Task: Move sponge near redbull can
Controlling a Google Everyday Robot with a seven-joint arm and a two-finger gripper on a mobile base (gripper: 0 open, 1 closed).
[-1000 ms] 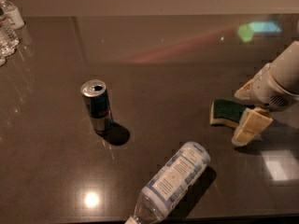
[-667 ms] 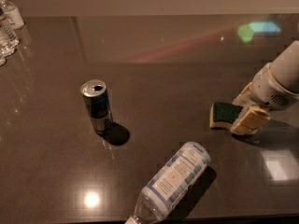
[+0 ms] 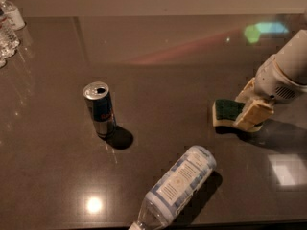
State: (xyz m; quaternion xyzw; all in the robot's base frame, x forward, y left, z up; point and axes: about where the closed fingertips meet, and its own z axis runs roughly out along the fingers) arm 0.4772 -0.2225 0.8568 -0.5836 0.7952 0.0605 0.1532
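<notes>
**Grasp check before carry**

Left: redbull can (image 3: 100,110) upright. Near centre: water bottle (image 3: 180,186) lying down; route far of it. Right: sponge (image 3: 227,110) just off the table (image 3: 158,80), gripper (image 3: 245,108) holding its right end. Confirm hold, lift slightly more, carry left.

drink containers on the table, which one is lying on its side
The clear water bottle at the front lies on its side; the redbull can and the far-left bottles stand upright. The gripper is at the right, holding the sponge.
</notes>
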